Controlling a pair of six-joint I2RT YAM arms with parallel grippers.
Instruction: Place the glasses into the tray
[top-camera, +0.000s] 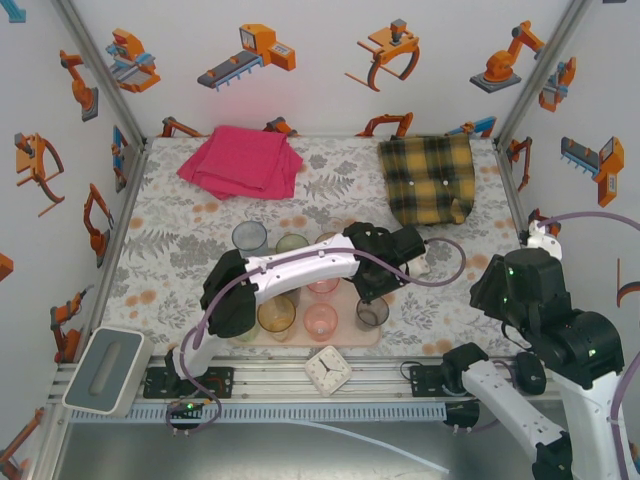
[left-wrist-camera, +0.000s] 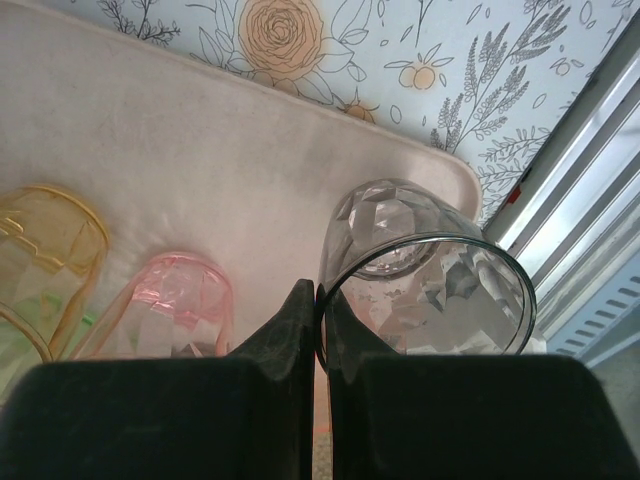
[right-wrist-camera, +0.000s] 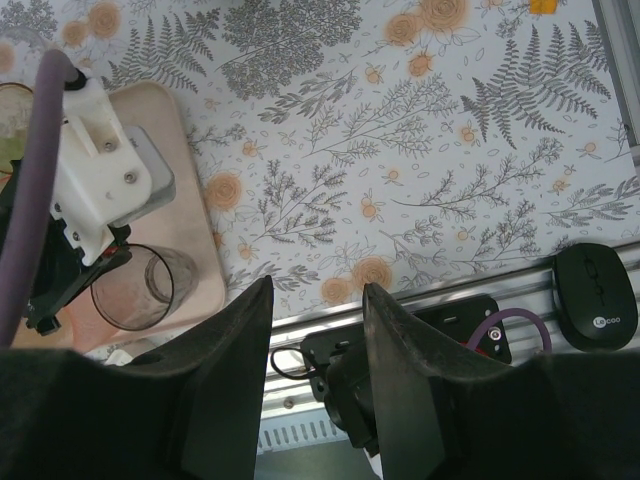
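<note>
1. Glasses, small transparent faceted tumblers, stand on the large flat pale-pink tray (top-camera: 347, 332), which lies at the near edge of the floral table (top-camera: 180, 250), about midway along it. Six show from above, among them an amber tumbler (top-camera: 277, 317) and a pink tumbler (top-camera: 320, 322) along the tray's near edge.
2. A smoky grey tumbler (left-wrist-camera: 440, 285) stands upright at the tray's near right corner. It seems to rest on the tray floor, though I cannot be sure its base touches.
3. The left gripper (left-wrist-camera: 318, 295) is pinched tight on that tumbler's thin wall at the rim — one finger inside, one outside.
4. The right gripper (right-wrist-camera: 317, 290) hangs over bare table near the table's right edge, well away from the tray, its fingers partly apart with nothing between them.
5. The step in hand, as I judge it, is setting down the smoky grey tumbler, and the placing looks nearly done.
6. The next move calls for parting the left fingers just enough to free the wall. The opening should be small, because the pink tumbler stands just beside the outer finger.
7. After that the gripper should lift straight up — otherwise the inner finger could catch the rim and tip the glass over the tray's low rim at the corner.
</note>
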